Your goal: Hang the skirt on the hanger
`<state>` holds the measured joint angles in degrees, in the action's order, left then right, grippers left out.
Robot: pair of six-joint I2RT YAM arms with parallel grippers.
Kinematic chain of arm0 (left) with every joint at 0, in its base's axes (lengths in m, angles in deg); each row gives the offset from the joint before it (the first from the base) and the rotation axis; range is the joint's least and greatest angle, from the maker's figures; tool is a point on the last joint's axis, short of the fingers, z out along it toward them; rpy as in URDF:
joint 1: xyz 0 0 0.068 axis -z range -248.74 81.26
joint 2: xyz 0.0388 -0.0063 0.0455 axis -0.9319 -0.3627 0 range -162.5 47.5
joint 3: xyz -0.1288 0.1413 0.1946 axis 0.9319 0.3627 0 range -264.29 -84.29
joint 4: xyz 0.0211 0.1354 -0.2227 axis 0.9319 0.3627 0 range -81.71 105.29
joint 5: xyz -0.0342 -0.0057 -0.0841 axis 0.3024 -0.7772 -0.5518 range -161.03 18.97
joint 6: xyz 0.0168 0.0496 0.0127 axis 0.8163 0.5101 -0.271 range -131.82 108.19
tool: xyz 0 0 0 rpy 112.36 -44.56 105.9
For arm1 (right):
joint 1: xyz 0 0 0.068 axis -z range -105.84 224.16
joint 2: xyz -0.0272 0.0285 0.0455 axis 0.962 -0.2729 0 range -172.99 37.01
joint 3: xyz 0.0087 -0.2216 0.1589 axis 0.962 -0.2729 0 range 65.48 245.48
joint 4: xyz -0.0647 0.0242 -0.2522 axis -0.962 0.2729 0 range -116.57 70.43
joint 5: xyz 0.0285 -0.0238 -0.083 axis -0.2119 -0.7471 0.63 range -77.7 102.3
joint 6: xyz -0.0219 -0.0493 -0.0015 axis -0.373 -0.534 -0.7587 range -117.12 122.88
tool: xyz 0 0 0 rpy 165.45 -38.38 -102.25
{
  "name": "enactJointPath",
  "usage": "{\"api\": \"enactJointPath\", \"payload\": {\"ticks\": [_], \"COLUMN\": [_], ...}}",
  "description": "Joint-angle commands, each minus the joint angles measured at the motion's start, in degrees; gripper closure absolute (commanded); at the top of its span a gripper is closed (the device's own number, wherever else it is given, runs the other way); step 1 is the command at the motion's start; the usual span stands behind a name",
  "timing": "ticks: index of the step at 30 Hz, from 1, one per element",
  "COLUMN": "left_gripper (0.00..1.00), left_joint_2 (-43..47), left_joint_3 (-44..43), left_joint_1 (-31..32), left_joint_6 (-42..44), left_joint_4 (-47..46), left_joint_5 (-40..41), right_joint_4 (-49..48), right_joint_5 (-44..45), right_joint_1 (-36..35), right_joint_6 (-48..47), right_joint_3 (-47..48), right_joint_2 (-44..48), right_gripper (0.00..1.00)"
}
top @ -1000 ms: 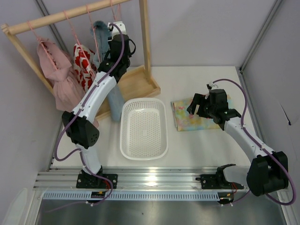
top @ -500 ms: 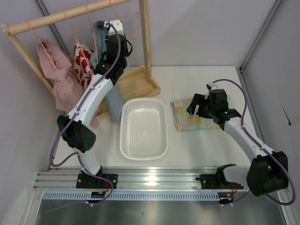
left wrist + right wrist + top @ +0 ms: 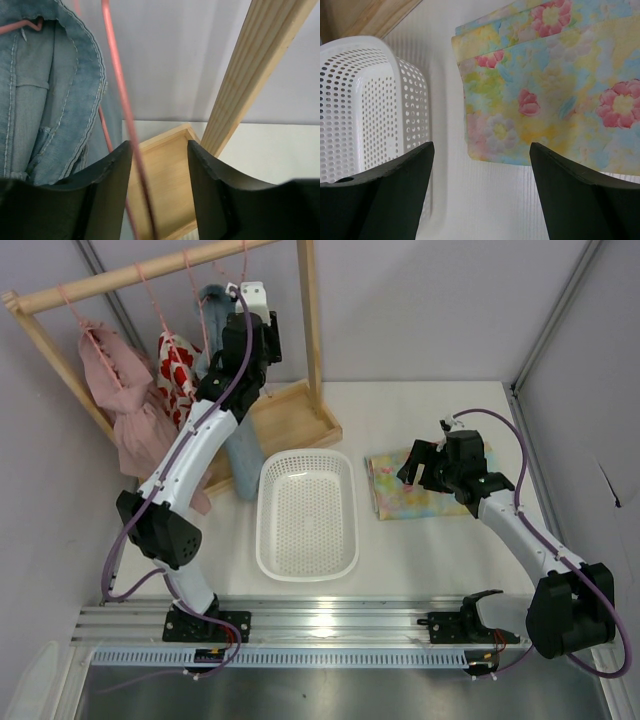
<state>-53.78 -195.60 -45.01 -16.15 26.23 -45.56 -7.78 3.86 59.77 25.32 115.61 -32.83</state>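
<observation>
Hanger [image 3: 118,75] between left tool [image 3: 159,150] fingers

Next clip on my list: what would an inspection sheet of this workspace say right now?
Surface: white table, carrying the skirt and the basket.
Job's things: skirt folded flat, right of the basket; pink wire hanger hanging at the wooden rack.
Clutter: white basket; pink garment, red-and-white garment and denim garment hung on the rack.
Grippers: left gripper open, hanger wire running between its fingers; right gripper open above the skirt's basket-side edge.
Cables: purple cables looped along both arms; no snag seen.
Surroundings: pale walls; metal rail at the near edge.
</observation>
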Motion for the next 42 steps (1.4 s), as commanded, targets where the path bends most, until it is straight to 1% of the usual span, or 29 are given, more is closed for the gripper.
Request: {"api": "enactJointPath", "payload": {"ticks": [1,4,6,13,18,19,20,24,25,33,37,40,41,42], "left_gripper": [0.50,0.58,0.60,0.61,0.62,0.63,0.69,0.77,0.78,0.78,0.79,0.90,0.97,1.00], "left_joint_2": [3.2,3.1,2.6,0.8,0.6,0.6,0.6,1.1,1.3,1.9,1.3,0.4,0.2,-0.1], "left_joint_3": [-0.3,-0.1,-0.2,-1.6,-1.2,-1.4,-1.2,0.1,0.1,0.0,-2.1,-3.2,-3.7,-4.0], "left_joint_1": [-0.9,-1.2,-1.4,-1.4,-1.4,-1.4,-1.4,-1.4,-1.4,-1.3,-1.2,-1.2,-1.2,-1.2], "left_joint_6": [-0.1,-0.7,-0.8,-1.0,-0.8,-0.7,-0.8,-0.7,-0.6,-1.0,-2.1,-2.4,-2.5,-2.6], "left_joint_4": [0.1,0.0,0.4,2.3,2.2,2.1,2.1,1.1,0.8,0.8,2.9,3.9,4.1,4.4], "left_joint_5": [-0.9,0.3,1.8,5.9,7.0,7.0,7.1,7.2,7.1,6.1,6.4,6.9,7.0,7.0], "right_joint_4": [-0.7,-0.5,-0.5,-0.1,-0.2,-0.2,-0.3,-0.2,-0.2,-0.2,-0.2,-0.2,-0.2,0.0], "right_joint_5": [-0.6,-0.5,-0.3,-0.3,0.0,-0.1,-0.1,-0.2,-0.1,-0.2,-0.1,0.0,0.1,0.2], "right_joint_1": [-0.1,0.1,0.1,0.1,0.1,0.1,0.2,0.1,0.1,0.1,0.1,0.1,0.1,0.1], "right_joint_6": [0.4,0.4,0.4,0.4,0.4,0.4,0.4,0.5,0.5,0.5,0.6,0.6,0.6,0.5], "right_joint_3": [0.5,0.5,0.4,0.5,0.3,0.3,0.3,0.3,0.3,0.5,0.3,0.3,0.3,0.3], "right_joint_2": [0.0,0.1,0.3,0.6,0.8,0.7,0.7,0.6,0.6,0.7,0.6,0.8,0.8,1.0], "right_gripper": [0.16,0.16,0.16,0.16,0.16,0.16,0.16,0.16,0.16,0.16,0.16,0.16,0.16,0.16]}}
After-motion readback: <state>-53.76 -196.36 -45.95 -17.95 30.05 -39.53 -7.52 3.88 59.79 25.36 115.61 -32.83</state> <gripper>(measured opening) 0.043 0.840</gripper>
